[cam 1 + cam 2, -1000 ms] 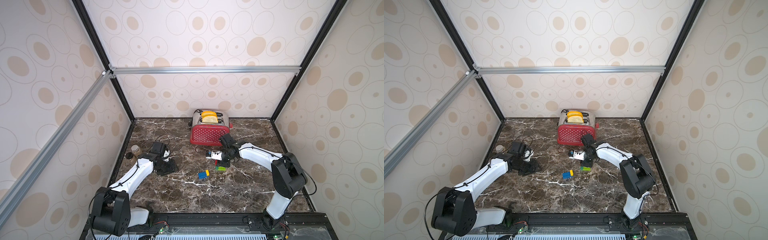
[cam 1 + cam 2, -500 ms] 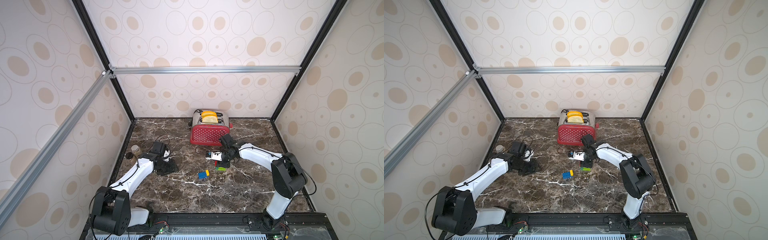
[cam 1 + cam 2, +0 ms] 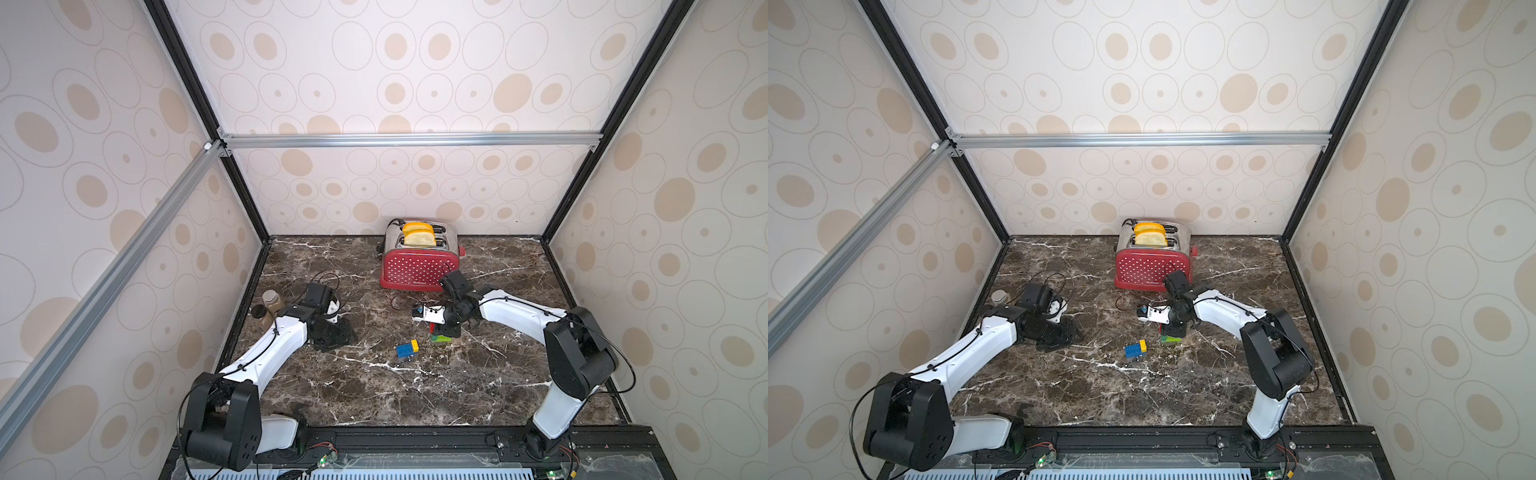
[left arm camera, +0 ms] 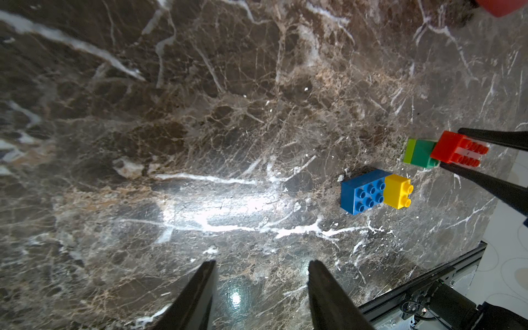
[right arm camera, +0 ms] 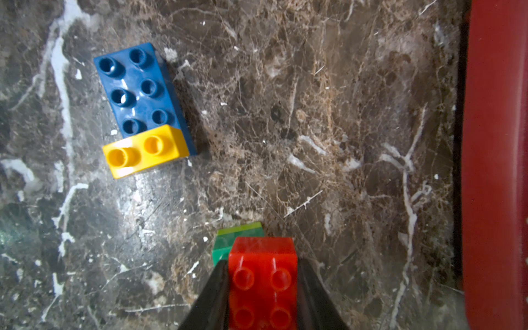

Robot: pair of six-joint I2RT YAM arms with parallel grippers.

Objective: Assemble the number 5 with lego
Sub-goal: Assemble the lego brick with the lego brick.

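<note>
The red studded plastic brick (image 4: 451, 148) is gripped by the right hand (image 5: 263, 268); the blue-and-yellow brick pair (image 5: 143, 114) lies near-left (left hand (image 4: 261, 264) spread empty, farther).

white arms (image 3: 266, 357), bulky black joints (image 3: 577, 361), thin black cables (image 3: 179, 415)

Blue-yellow brick pair (image 3: 407, 349) on dark marble (image 3: 374, 395), near right tool (image 3: 446, 331) over green brick (image 3: 441, 339).
</note>
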